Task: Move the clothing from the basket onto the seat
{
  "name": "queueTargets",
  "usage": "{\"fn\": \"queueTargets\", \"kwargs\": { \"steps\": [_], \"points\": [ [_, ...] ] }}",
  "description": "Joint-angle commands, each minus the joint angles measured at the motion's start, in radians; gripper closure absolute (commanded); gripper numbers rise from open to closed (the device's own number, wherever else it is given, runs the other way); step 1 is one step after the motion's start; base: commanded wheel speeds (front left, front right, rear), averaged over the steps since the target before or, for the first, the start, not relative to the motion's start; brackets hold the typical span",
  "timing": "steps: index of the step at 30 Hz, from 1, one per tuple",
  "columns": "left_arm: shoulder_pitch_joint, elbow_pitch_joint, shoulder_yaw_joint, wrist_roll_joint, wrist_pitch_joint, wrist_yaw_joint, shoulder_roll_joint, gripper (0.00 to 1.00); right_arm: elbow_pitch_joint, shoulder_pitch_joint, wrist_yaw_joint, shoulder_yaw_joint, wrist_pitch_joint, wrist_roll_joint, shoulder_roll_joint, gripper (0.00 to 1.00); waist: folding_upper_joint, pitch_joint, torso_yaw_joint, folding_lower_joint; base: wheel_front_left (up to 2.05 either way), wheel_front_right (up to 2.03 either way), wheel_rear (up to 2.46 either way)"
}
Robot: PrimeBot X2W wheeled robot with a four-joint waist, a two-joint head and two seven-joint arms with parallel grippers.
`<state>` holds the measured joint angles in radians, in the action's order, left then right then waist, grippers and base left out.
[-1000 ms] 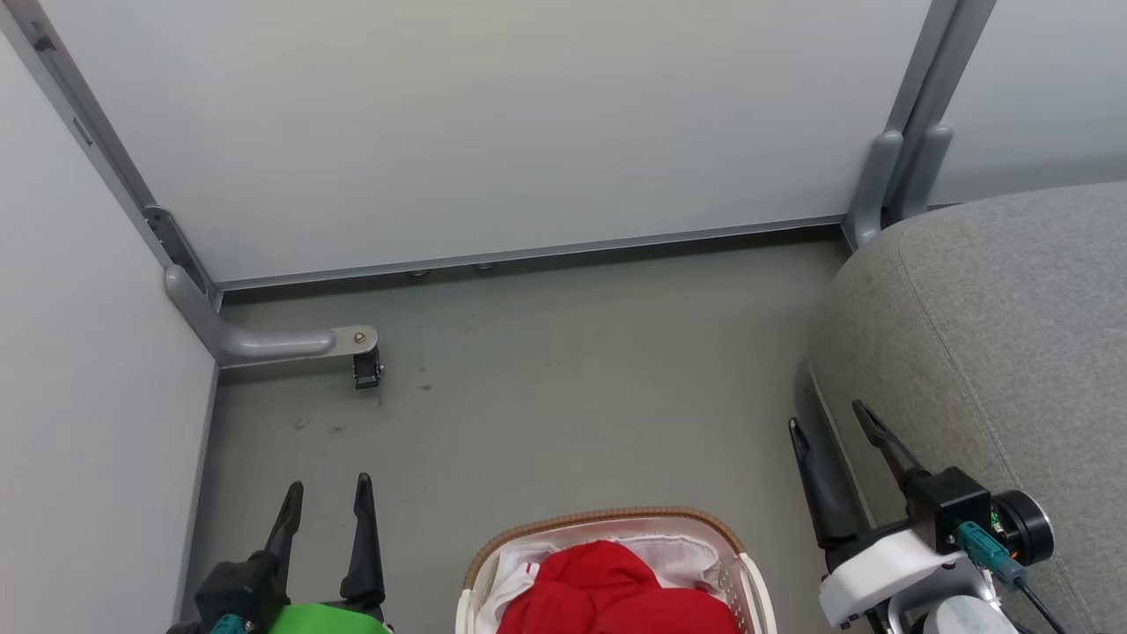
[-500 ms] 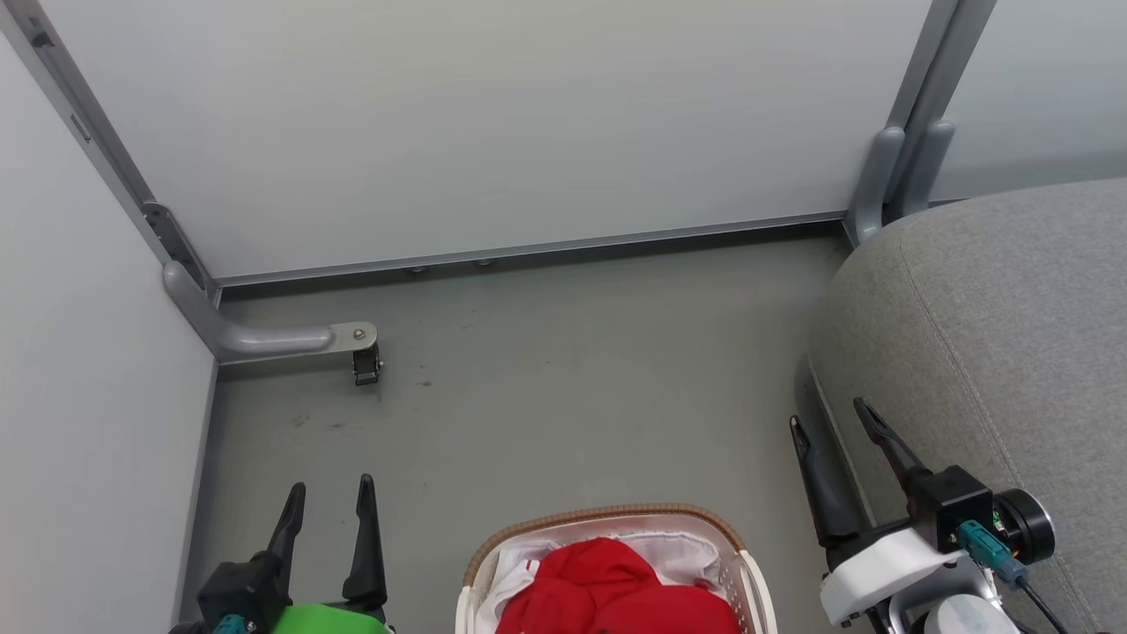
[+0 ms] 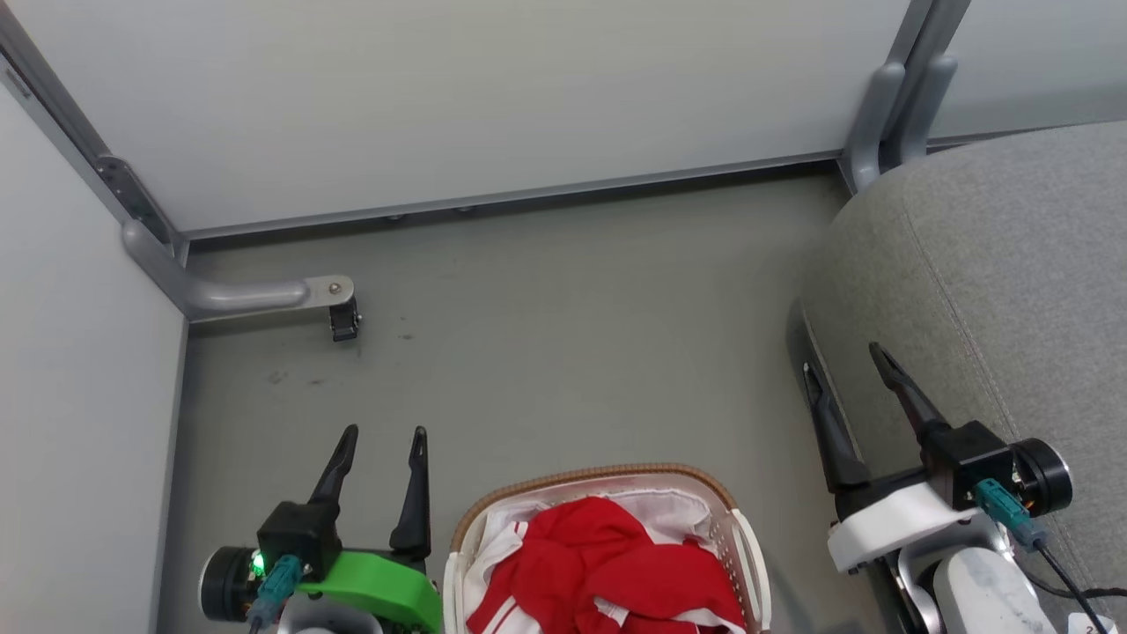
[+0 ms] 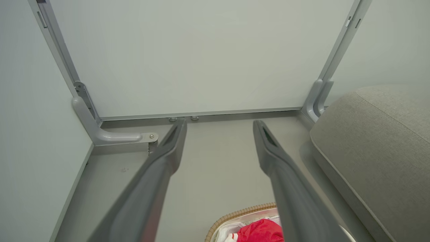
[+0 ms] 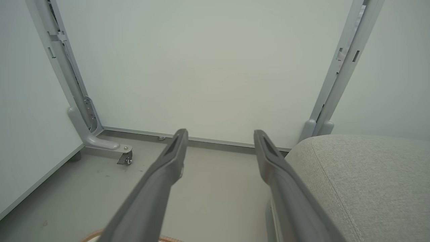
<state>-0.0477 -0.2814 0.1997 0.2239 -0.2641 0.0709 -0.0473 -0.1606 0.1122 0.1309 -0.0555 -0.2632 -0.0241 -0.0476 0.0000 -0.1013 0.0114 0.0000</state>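
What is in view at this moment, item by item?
clothing: one heap, number of pieces unclear, red with white trim, in the basket
liner sheet: one, white, under the clothing
basket: one, white with a brown rim, on the floor between the arms
seat: one, grey fabric, right of the basket
floor: grey
wall panels: three, pale grey, left, back and far right
panel feet: three, grey metal, back corners
caster: one, black, on the left foot
left end effector: open, left of the basket
right end effector: open, beside the seat edge
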Motion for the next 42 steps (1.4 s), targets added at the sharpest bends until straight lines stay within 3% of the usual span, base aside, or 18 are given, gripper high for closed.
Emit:
{"fn": "queueTargets", "kwargs": {
  "steps": [1, 16, 28, 33, 42],
  "points": [
    [-0.042, -0.017, 0.015, -0.017, -0.001, 0.007, -0.006, 0.00, 0.011, 0.025, 0.000, 0.008, -0.002, 0.007, -0.005, 0.00, 0.0000, -0.084, -0.037, 0.0000, 0.00, 0.00, 0.00],
    [-0.338, -0.371, 0.323, -0.140, -0.001, 0.057, -0.006, 0.00, 0.055, 0.196, -0.001, 0.070, -0.002, -0.017, -0.004, 0.00, 0.0000, -0.429, -0.128, 0.0000, 0.00, 0.00, 0.00],
    [-0.474, -0.604, 0.633, -0.114, -0.001, 0.060, -0.037, 0.00, 0.069, 0.258, -0.001, 0.049, -0.002, -0.072, -0.004, 0.00, 0.0000, -0.572, -0.193, 0.0000, 0.00, 0.00, 0.00],
    [-0.524, -0.675, 0.677, -0.089, -0.001, 0.061, -0.060, 0.00, 0.080, 0.277, -0.001, 0.034, -0.002, -0.102, -0.004, 0.00, 0.0000, -0.621, -0.229, 0.0000, 0.00, 0.00, 0.00],
    [-0.583, -0.739, 0.656, -0.073, -0.001, 0.049, -0.082, 0.00, 0.082, 0.293, -0.001, 0.023, -0.002, -0.148, -0.004, 0.00, 0.0000, -0.687, -0.271, 0.0000, 0.00, 0.00, 0.00]
  ]
}}
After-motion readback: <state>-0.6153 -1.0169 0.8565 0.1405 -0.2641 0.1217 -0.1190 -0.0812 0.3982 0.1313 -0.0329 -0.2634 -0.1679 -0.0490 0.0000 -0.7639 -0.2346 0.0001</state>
